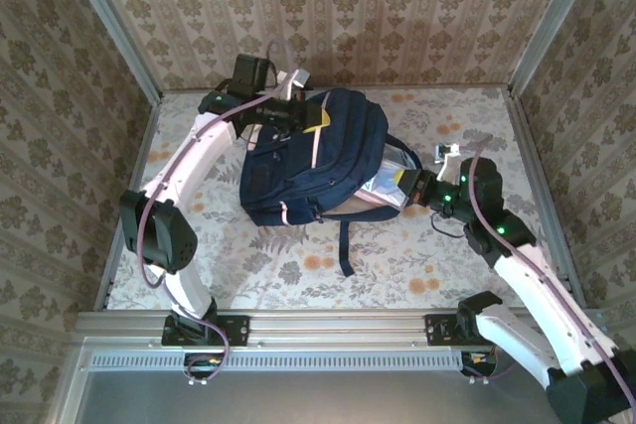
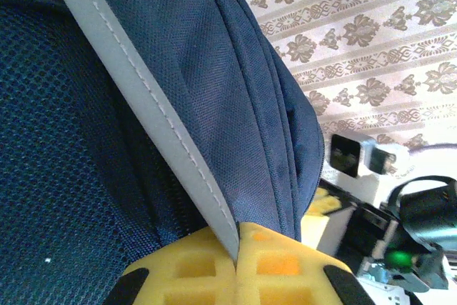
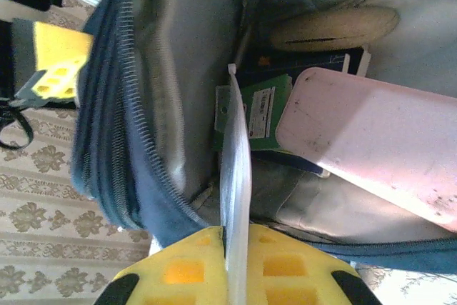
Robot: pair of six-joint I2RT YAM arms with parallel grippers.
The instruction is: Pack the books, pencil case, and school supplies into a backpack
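- Two hands are at work, one on each side of the backpack [image 1: 328,161], which lies on the patterned surface [image 1: 417,265] between them.
- Our left hand [image 2: 235,248] has its yellow pads pressed together on a pale stripe [image 2: 157,112] sewn into the pack's navy fabric. The cloth runs up and away from the fingertips, so we judge that this hand is steadying the pack.
- Our right hand [image 3: 232,244] sits at the pack's open mouth. Its pads are clamped on a thin pale sheet [image 3: 235,141] that runs edge-on from the fingertips into the opening. We cannot tell whether it is a loose supply or part of the lining.
- Inside the pack, just beyond those fingertips and to their right, lies a pink case [image 3: 371,148].
- A green book [image 3: 260,108] sits straight ahead of the pads, against a dark navy book [image 3: 314,62] farther in.
- The open zip [image 3: 136,126] curves away to that hand's left.
- As we judge it, the packing is well along, with books and case already inside. The step in hand is either feeding in a last flat item or holding the mouth open.
- If the sheet is loose, the next move calls for sliding it deeper alongside the green book. It should clear the case's corner, and the right hand should release it only once it is past the zip teeth.
- The left hand should hold the stripe firm meanwhile.
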